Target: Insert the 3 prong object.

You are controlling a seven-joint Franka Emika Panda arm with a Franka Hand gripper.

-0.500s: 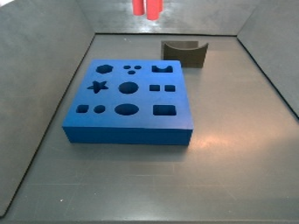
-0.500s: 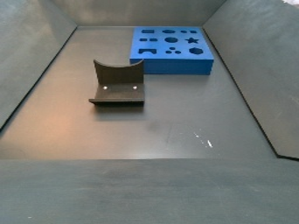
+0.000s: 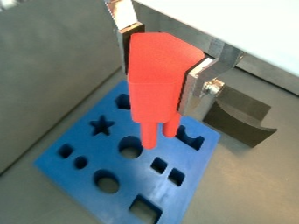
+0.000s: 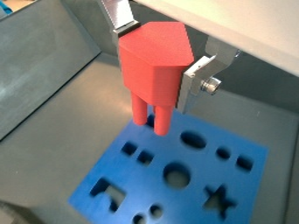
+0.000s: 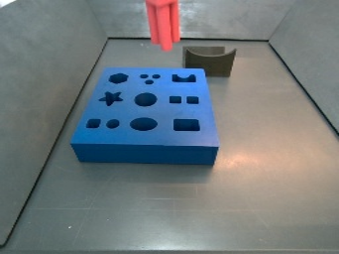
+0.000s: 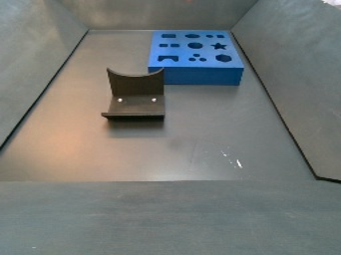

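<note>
Clearly the 3 prong object [image 3: 158,83] sits between the gripper's [image 3: 163,54] flat silver fingers [image 3: 197,83], which are closed against the sides of its blocky red top in both wrist views; its narrower prongs hang down free below the pads. In a wrist view the gripper [image 4: 160,48] holds the same object [image 4: 152,74] above the blue block [image 4: 176,179], the prongs ending clear of the block's cut-out holes. In a side view the red object [image 5: 163,22] appears at the top centre of the frame, above the far edge of the blue block [image 5: 146,111] and to the left of the dark grey curved block [image 5: 209,59]; the fingers themselves are cut off by the frame edge there, so their grip cannot be judged from that view. Compared with half a second ago, more of the red piece shows in this side view, reaching lower into the frame. A side view shows the blue block [image 6: 197,57] and the curved block [image 6: 134,96] unchanged, with no arm in sight.
</note>
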